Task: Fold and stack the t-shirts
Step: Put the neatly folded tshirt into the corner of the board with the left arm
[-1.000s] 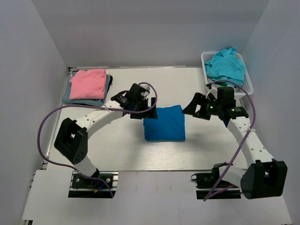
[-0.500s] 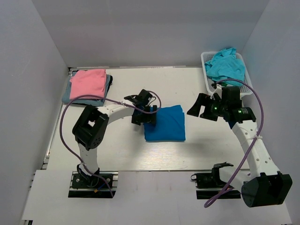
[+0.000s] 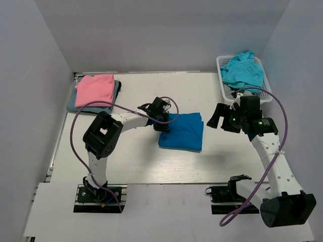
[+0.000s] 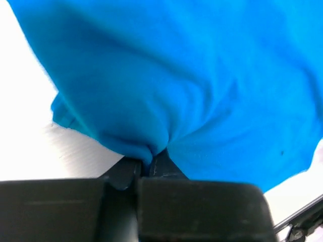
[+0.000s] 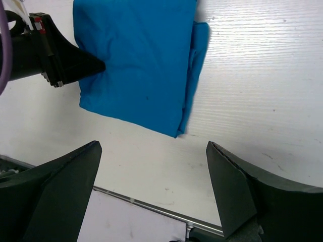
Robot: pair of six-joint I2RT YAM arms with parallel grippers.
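Folded blue t-shirt (image 3: 182,132) pinched by left gripper (image 3: 162,122)
It lies in the middle of the table (image 3: 136,156), left edge clamped; the right gripper (image 3: 218,118) hangs near its right edge, jaws spread wide, gripping nothing

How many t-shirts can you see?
4. A pink one lies on a grey-blue one at the far left corner. A blue one is in the middle, pinched by the left gripper. A turquoise one fills the basket at far right; more may hide underneath.
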